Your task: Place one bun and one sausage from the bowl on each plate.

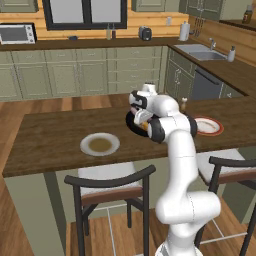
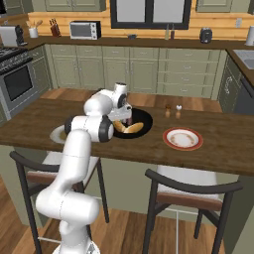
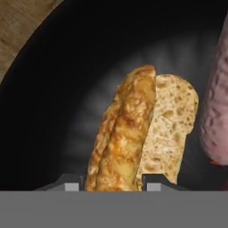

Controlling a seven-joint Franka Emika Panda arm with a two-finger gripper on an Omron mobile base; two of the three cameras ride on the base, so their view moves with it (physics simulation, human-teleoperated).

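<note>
Fingers (image 3: 71, 186) are pinching narrow on one bun (image 3: 124, 138) lying in the bowl (image 3: 49, 111), with a sausage (image 3: 218, 116) sitting just off to one side of them. I'm judging a straight, slow lift is keeping the sausage undisturbed.

No readable text, label, brand, number or sign appears on anything.
</note>
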